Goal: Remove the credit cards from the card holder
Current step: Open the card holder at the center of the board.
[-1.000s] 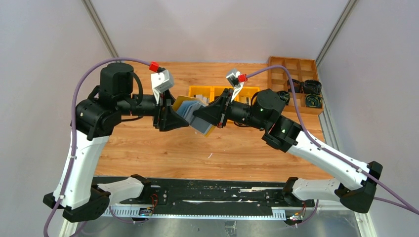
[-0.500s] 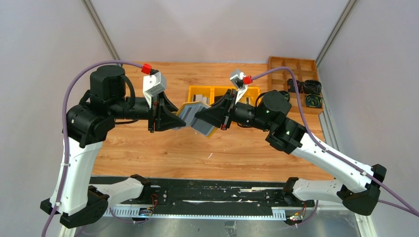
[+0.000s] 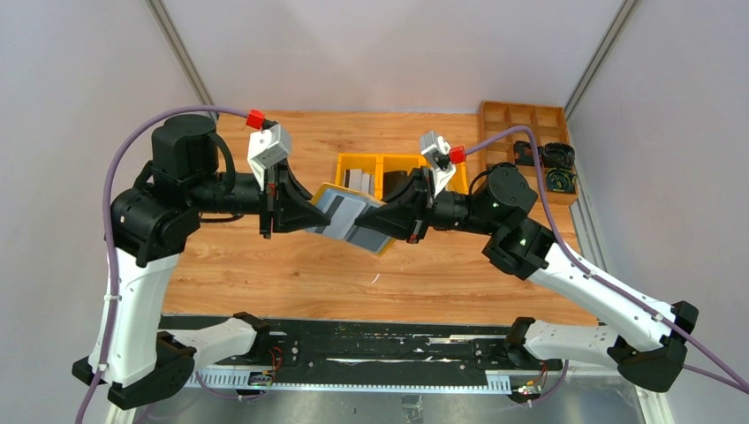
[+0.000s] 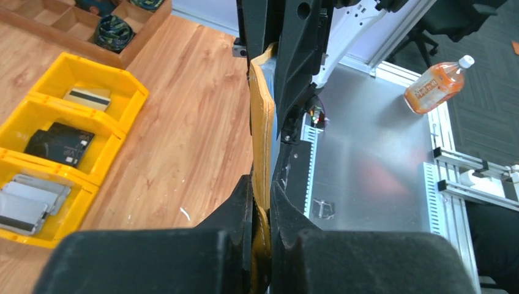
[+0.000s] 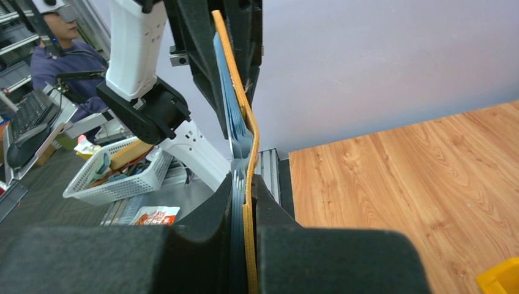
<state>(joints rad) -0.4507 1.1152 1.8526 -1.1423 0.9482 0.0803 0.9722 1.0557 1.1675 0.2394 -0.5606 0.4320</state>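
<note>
Starting at the card holder [image 3: 351, 221]: held in mid-air above the wooden surface [image 3: 265, 274], between the two arms, silvery inner face toward the overhead camera and mustard cover beneath. Clenched at its left edge by the left jaws, the yellow cover pinched flat in the left wrist view. Clenched at the opposite edge by the right jaws, nipping both the cover and the blue-grey edges of the credit cards [image 5: 232, 116] tucked against it in the right wrist view. No card seen clear of the holder, so extraction judged not yet begun: lifting and a two-sided hold done, drawing the cards out and setting them down left to do. Further back on the surface, a row of yellow bins [image 3: 380, 157], one with a few silvery cards [image 4: 24, 202], the next with a black block [image 4: 58, 144], the third with a single striped card [image 4: 89, 96]; origin of those loose cards impossible to tell. Beyond the bins, a brown divided tray [image 3: 521, 115], untouched by either arm.
</note>
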